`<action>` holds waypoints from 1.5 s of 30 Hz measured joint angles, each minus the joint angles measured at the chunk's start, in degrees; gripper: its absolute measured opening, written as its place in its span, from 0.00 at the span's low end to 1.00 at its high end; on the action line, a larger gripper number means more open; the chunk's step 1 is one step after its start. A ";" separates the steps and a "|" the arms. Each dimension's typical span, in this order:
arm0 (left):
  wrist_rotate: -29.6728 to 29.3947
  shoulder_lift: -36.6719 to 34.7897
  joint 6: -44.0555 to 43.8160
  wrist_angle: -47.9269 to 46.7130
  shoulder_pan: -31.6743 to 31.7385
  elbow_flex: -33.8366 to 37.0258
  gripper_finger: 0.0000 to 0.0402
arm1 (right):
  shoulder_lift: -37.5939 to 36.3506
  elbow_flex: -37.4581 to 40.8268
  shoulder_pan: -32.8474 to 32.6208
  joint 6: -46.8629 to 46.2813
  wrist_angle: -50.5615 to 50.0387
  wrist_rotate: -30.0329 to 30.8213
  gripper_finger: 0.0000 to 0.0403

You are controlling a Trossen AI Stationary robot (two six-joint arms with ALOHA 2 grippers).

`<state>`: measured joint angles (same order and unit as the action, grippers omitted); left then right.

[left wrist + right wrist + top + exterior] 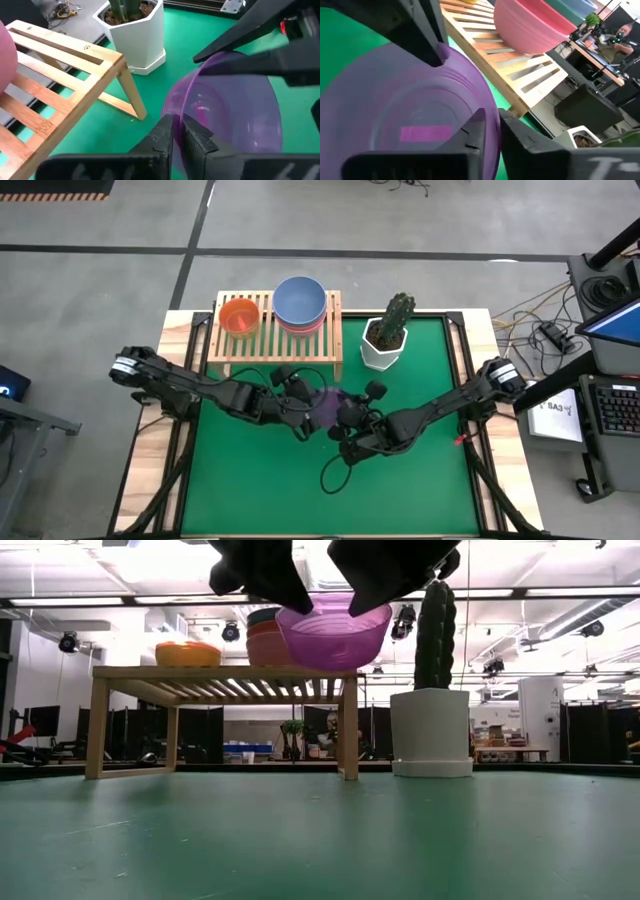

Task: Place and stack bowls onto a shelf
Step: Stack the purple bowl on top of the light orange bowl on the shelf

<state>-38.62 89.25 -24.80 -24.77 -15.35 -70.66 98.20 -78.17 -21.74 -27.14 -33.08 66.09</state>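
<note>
A see-through purple bowl (333,635) hangs in the air between my two grippers, upright, in front of the right end of the light-wood shelf (277,345) and about level with its top. My left gripper (178,122) is shut on the bowl's left rim. My right gripper (492,117) is shut on its right rim. On the shelf's slats stand an orange bowl (239,316) and a blue-grey bowl (299,300) stacked on a pink one (530,27). My left gripper pinches the purple bowl's rim (181,107) on its left side, one finger inside the bowl and one outside. The fingers slant down from the table's left. The bowl is lifted clear of the mat, upright. My right gripper pinches the bowl's opposite rim (487,102), one finger inside the bowl and one outside. The fingers slant down from the table's right. The bowl hangs clear between both grippers.
A white faceted pot with a cactus (385,340) stands on the green mat (420,480) just right of the shelf. The shelf's right leg (131,95) is close to the bowl. The shelf's slats show bare in front of the bowls.
</note>
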 joint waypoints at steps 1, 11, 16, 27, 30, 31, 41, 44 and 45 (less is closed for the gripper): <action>0.05 0.00 -0.29 -0.13 0.00 -0.18 0.01 | 0.08 0.00 0.00 0.00 0.11 -0.14 0.11; 0.34 -0.02 -4.72 -7.83 -0.02 -4.05 0.00 | -1.06 0.00 -0.02 0.00 0.91 -0.53 0.37; 0.46 -0.04 -5.08 -15.18 -0.02 -7.58 0.00 | -2.99 0.00 -1.07 0.18 0.74 -0.12 0.40; 0.07 -1.19 -4.66 -38.82 0.61 -21.71 0.00 | -11.88 0.12 -3.68 0.20 -4.27 -0.12 0.41; -0.92 -2.22 -3.62 -44.85 1.27 -25.63 0.00 | -14.61 0.68 -4.50 0.27 -4.62 -0.37 0.41; -1.50 -2.70 -3.63 -47.92 1.68 -27.40 0.00 | -15.45 1.11 -4.83 0.34 -4.79 -0.48 0.41; -4.24 -9.99 -1.46 -64.37 18.58 -43.17 0.00 | -21.42 9.39 -7.74 -8.04 -5.71 -1.70 0.41; -3.56 -13.02 0.15 -65.28 27.89 -43.73 0.00 | -22.14 11.98 -7.66 -11.20 -5.56 -1.71 0.41; -2.68 -14.18 0.91 -65.13 31.53 -43.42 0.00 | -22.43 12.77 -7.65 -12.33 -5.54 -1.72 0.41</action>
<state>-41.30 75.07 -23.89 -89.90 16.17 -114.08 75.77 -65.40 -29.39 -39.47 -38.62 64.38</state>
